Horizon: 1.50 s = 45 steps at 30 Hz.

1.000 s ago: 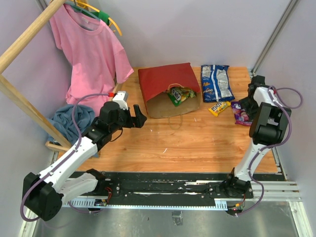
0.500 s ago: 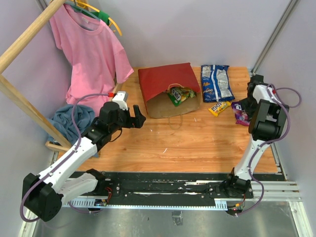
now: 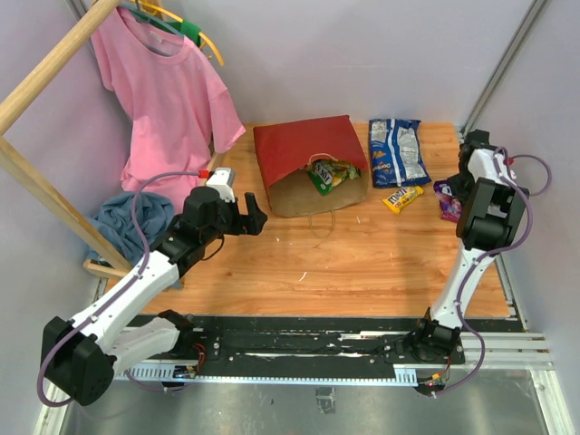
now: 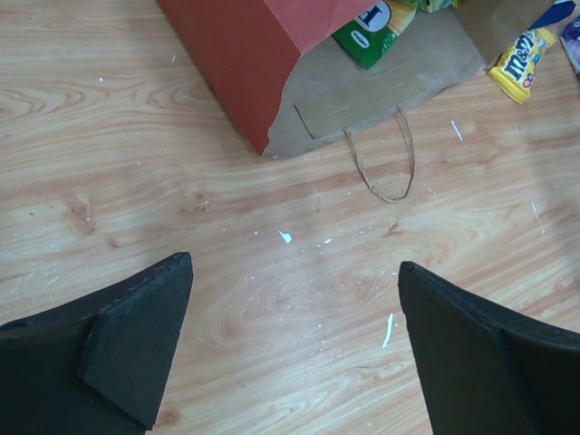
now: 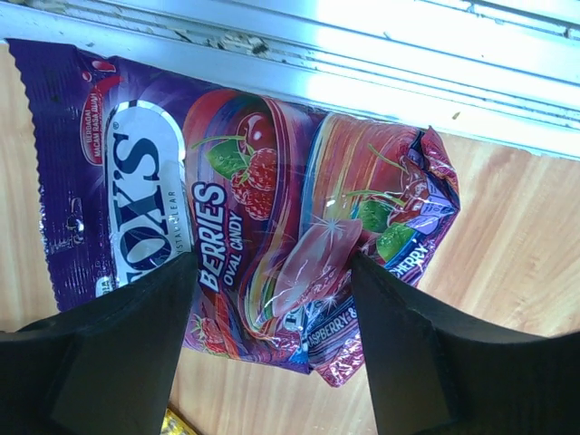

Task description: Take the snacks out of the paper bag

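**1. Right tool** point(image 5: 272, 267): jaws partly apart, nothing clamped. A purple candy bag point(image 5: 245, 181) lies flat below and between the fingers, on the worktop point(image 5: 507, 236), w/ one edge at the metal rail point(image 5: 362, 36) on the far right side. Finger-to-bag contact: cannot tell.

**2. Left tool** point(image 4: 294, 263): jaws at full width, empty, over bare wood just short of the paper bag point(image 4: 236, 54).

**3. Paper bag:** on its side, mouth toward the arms. Its twisted handle point(image 4: 381, 198) lies flat in front of the mouth. A green packet point(image 4: 367, 27) and others show in the mouth, not yet out. Out already, to the right of the paper bag: blue-white cookie bag point(image 3: 396, 149), yellow candy pack point(image 4: 518, 63), purple candy bag.

**4. Faults to watch (est.):**
- Handle snag: the loop sits in the left tool's approach path. A low entry may hook it and drag the whole paper bag.
- Bag slide: nothing pins the paper bag, so pulling a packet may shift it instead of freeing the packet.
- Paper pinch: wide jaws at the mouth may take the kraft flap along w/ a packet.
- Slip: glossy film gives poor grip, so a corner hold may drop.
- Rail side: any push on the purple candy bag may send it over the rail.
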### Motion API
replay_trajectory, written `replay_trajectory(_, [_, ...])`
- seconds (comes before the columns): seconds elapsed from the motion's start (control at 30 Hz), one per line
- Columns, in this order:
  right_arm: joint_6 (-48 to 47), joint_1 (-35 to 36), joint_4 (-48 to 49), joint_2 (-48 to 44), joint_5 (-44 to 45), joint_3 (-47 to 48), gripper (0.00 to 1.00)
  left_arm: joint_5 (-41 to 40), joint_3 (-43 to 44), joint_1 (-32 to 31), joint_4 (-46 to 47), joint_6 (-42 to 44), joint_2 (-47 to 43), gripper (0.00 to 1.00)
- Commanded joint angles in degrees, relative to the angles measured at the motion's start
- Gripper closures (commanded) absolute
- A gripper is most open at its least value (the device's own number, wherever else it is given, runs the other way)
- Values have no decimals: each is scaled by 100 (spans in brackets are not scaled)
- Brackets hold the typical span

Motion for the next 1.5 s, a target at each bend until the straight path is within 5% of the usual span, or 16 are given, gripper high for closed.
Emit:
replay_trajectory(0.0, [37, -123, -140, 454, 216, 322, 31, -71, 178, 41, -63, 137, 101, 0])
replay_trajectory(1.07, [978, 820, 1005, 2183, -763, 2767, 34, -288, 551, 39, -241, 315, 715, 0])
replay_trajectory(1.47, [68, 788, 2209, 2240, -1175, 3112, 35, -345, 550, 41, -241, 352, 825, 0])
